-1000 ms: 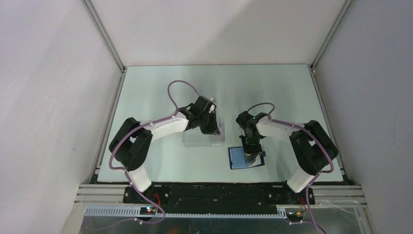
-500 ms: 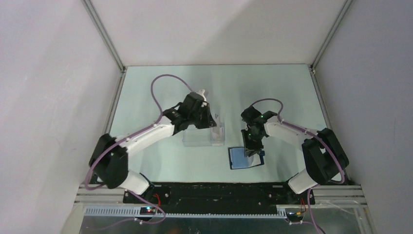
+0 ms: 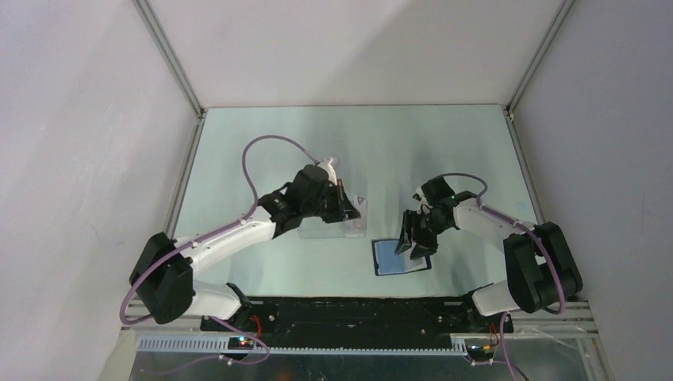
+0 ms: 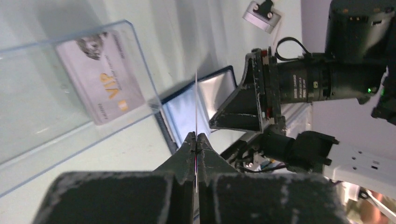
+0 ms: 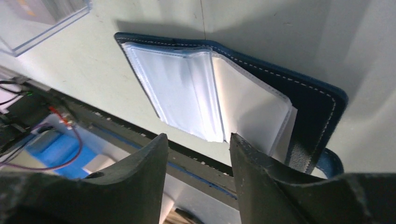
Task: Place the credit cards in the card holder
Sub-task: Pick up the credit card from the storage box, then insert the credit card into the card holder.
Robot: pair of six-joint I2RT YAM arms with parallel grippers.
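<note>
The card holder (image 5: 299, 100) lies open on the table, its dark blue cover down and its clear sleeves (image 5: 187, 93) fanned upward. My right gripper (image 5: 198, 138) hovers open just over its near edge, holding nothing. In the top view the card holder (image 3: 389, 259) sits front centre with the right gripper (image 3: 414, 244) above its right half. My left gripper (image 4: 196, 136) is shut on one credit card (image 4: 196, 105), seen edge-on and pointing toward the holder (image 4: 180, 114). A second credit card (image 4: 100, 74), pale with "VIP" lettering, lies in a clear tray (image 4: 135, 56).
The clear plastic tray (image 3: 325, 230) stands left of the holder, under my left gripper (image 3: 349, 208). The black base rail (image 3: 357, 309) runs along the table's near edge, close in front of the holder. White walls enclose the table on three sides.
My right gripper has opened over the card holder, leaving it open. My left arm has lifted its card higher over the tray.
</note>
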